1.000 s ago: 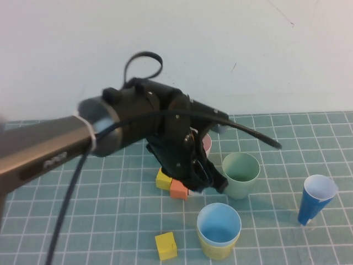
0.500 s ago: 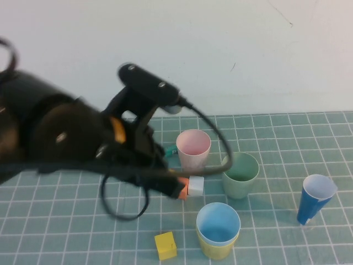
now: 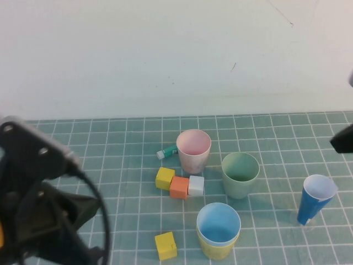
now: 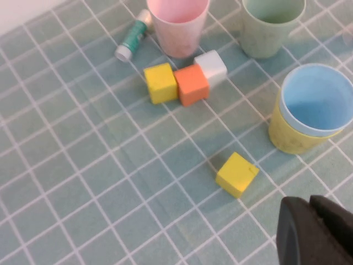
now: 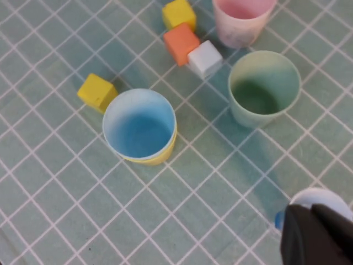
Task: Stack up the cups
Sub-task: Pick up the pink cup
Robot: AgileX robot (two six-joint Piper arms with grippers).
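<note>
The light blue cup (image 3: 219, 222) sits nested inside the yellow cup (image 3: 215, 249) at the front of the mat. Further back, the pink cup (image 3: 193, 149) and the pale green cup (image 3: 240, 174) stand upright and apart. My left arm (image 3: 38, 210) fills the near left corner. In its wrist view the left gripper (image 4: 310, 207) is shut and empty, hanging above the mat near a lone yellow block (image 4: 236, 174), short of the blue-in-yellow pair (image 4: 317, 99). My right gripper (image 5: 310, 212) is shut and empty, above the dark blue cup (image 5: 325, 197).
A yellow block (image 3: 165, 178), an orange block (image 3: 179, 187) and a white block (image 3: 196, 185) lie in a row before the pink cup. A green and white tube (image 3: 166, 152) lies to its left. The narrow dark blue cup (image 3: 314, 201) stands at the right.
My left arm has pulled back from over the blocks to the near left corner, and its gripper has shut on nothing. The cups have not moved.
</note>
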